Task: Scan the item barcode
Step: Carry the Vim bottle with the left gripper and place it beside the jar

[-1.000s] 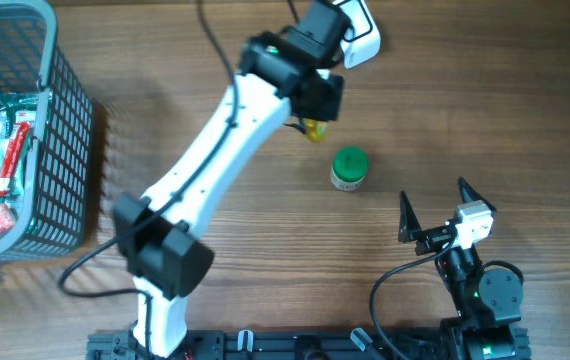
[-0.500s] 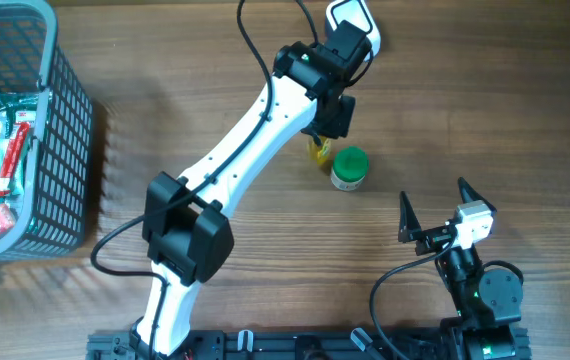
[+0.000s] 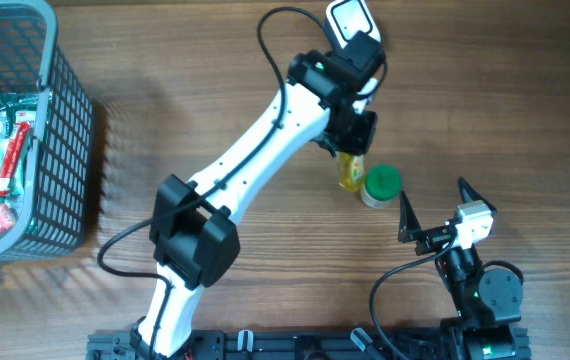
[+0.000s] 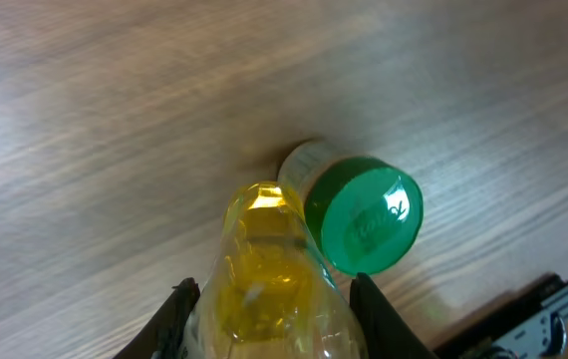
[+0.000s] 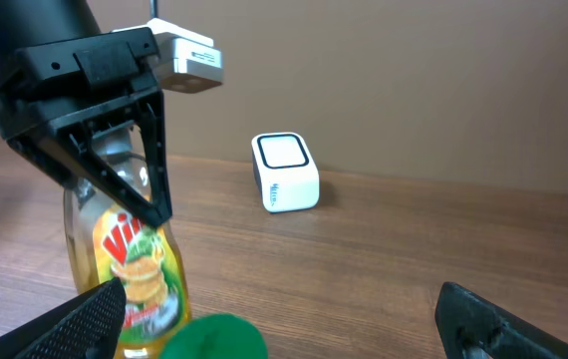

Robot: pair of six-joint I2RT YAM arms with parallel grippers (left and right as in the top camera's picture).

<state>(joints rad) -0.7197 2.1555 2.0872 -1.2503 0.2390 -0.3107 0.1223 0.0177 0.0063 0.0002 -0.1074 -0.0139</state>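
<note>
I am clamping my left gripper (image 4: pixel 276 324) on the bottle (image 4: pixel 264 249), just beside the jar (image 4: pixel 364 214), apart from the scanner (image 5: pixel 286 172). It is looking light, slick and squeezable, so I am holding its upper body. My right gripper (image 3: pixel 432 195) is hanging open.

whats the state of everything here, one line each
left pincer, shut on the yellow bottle
yellow bottle, upright, held at its upper part
green-lidded jar, upright, lid on, right beside the bottle
scanner, on the table, apart from the bottle
right pincer, open, holding nothing
basket, holding packets
</note>
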